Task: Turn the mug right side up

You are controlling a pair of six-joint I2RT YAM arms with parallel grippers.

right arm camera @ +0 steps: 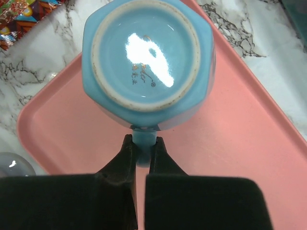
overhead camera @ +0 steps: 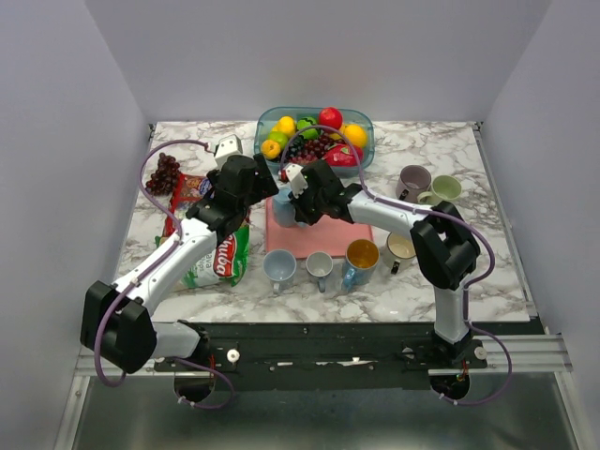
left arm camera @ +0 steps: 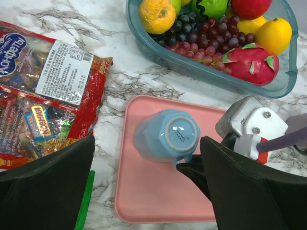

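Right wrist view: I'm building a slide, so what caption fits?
Right gripper shut on the handle of the upside-down blue mug, which stands on the pink tray.

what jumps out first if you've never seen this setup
An upside-down blue mug sits on the pink tray in the middle, base facing up, with the right gripper pinched shut on its handle. Behind it stands a teal bowl heaped with bright fruit.
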